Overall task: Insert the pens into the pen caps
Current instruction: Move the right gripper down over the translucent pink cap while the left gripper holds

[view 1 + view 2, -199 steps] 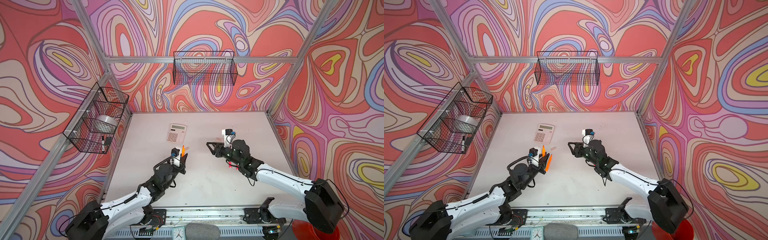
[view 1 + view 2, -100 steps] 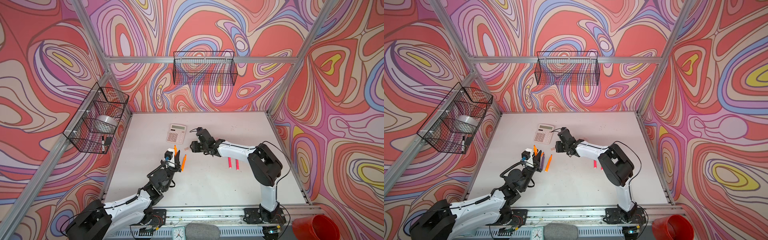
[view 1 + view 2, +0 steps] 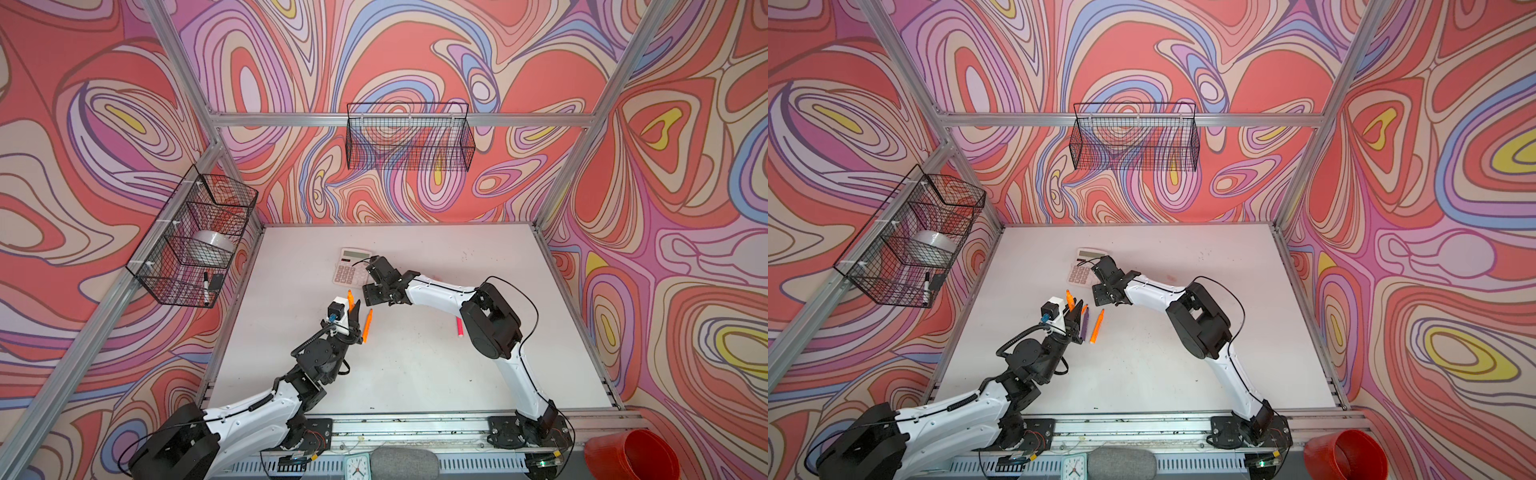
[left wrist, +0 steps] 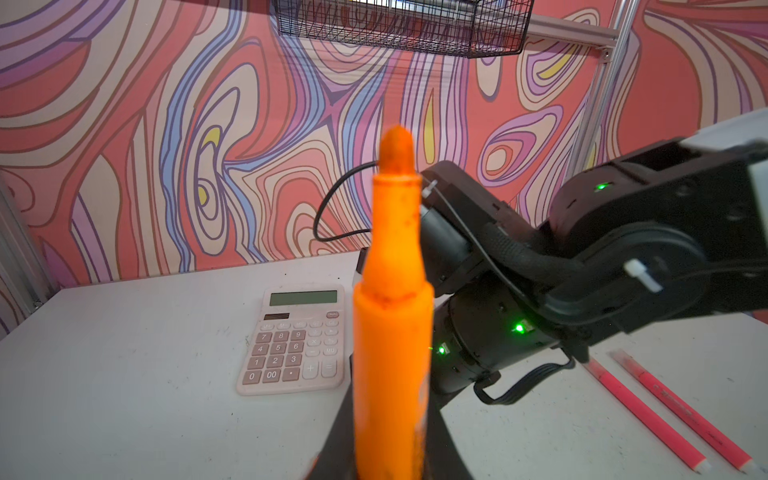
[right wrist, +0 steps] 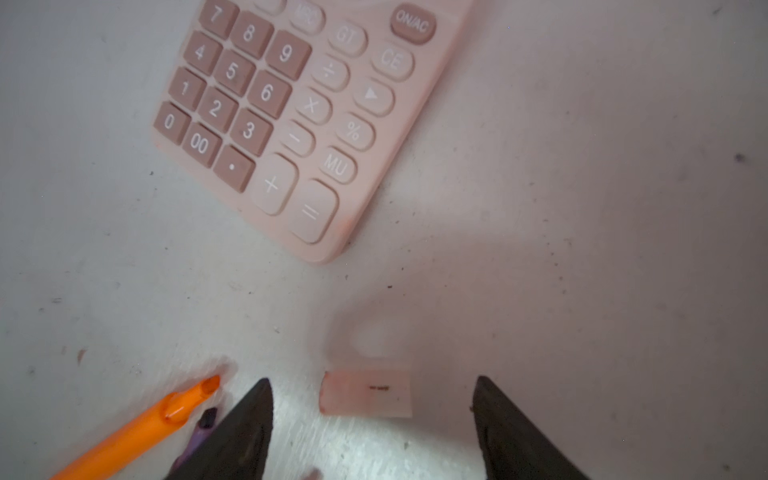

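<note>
My left gripper is shut on an orange pen and holds it upright, tip up; the pen's tip shows in both top views. My right gripper hangs open, low over the table, with one pale pinkish pen cap lying loose between its fingers, touching neither. In both top views this gripper sits beside the calculator and hides the cap. A second orange pen and a purple pen lie by the left gripper. Two pink-red pens lie further right.
A pink calculator lies just behind the right gripper. Wire baskets hang on the back wall and the left wall. A red cup stands outside the front right corner. The right arm's elbow rises above the pink-red pens.
My right arm has reached left across the table to the spot beside the calculator, and its jaws have widened over the cap. The left gripper shifted slightly, still holding the orange pen.
</note>
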Controlling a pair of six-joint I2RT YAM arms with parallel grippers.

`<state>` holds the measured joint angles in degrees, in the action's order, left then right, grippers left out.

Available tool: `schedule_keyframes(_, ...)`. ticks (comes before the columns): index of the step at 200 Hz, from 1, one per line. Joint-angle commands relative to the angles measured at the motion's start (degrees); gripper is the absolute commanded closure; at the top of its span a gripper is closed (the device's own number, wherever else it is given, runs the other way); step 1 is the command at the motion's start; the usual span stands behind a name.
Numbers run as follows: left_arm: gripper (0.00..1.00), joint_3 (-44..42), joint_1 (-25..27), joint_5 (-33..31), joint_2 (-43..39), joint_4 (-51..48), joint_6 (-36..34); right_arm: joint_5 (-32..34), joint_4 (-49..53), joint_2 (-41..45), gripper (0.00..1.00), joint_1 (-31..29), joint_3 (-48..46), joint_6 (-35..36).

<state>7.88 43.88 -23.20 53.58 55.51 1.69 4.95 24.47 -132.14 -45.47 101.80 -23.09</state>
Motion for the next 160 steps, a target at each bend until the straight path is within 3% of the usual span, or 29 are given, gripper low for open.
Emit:
schedule_keyframes(1,1.0,1.3,0.0,1.1,-0.4,1.9,-0.4,4.9,5.1,-3.7,0.25,-0.4,3.8,2.1)
schedule_keyframes(41,1.0,1.2,0.0,1.7,-0.3,2.1,-0.2,11.2,5.9,-4.3,0.3,-1.2,2.9,3.9)
schedule_keyframes(95,1.0,1.3,0.0,2.0,-0.3,1.8,0.4,12.2,1.9,2.9,0.38,-1.2,-8.4,2.6)
schedule_keyframes(160,1.0,1.2,0.0,2.4,-0.8,1.5,0.8,13.2,1.7,5.0,0.56,-1.2,-11.4,1.0)
